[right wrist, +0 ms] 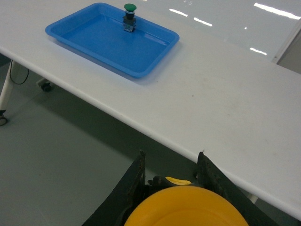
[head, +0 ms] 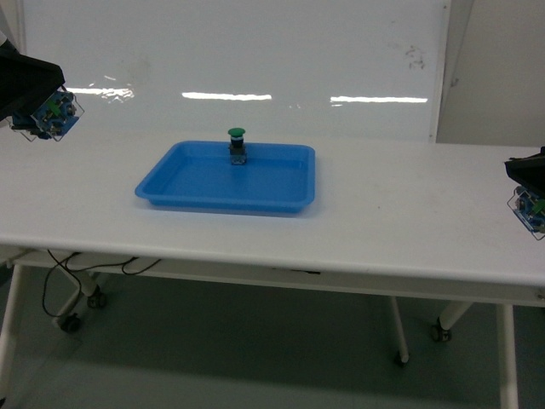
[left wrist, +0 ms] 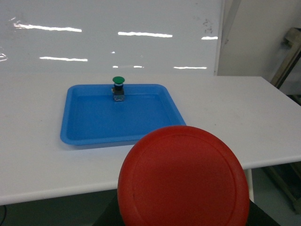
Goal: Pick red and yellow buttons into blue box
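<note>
The red button's cap (left wrist: pixel 183 179) fills the bottom of the left wrist view, right in front of the camera and hiding the fingers. In the head view my left gripper (head: pixel 49 118) is raised over the table's far left end, shut on that button's clear base. The yellow button (right wrist: pixel 186 209) sits between the black fingers (right wrist: pixel 136 181) of my right gripper (right wrist: pixel 171 157), which is shut on it. That gripper (head: pixel 530 204) hangs off the table's right end, past its front edge. The blue tray is in view.
A shallow blue tray (head: pixel 196 183) lies mid-table, with a green-capped button (head: pixel 236 145) standing upright at its far rim. The white table (head: pixel 409 221) stands on castor legs, a whiteboard wall behind it. Cables hang under its left end.
</note>
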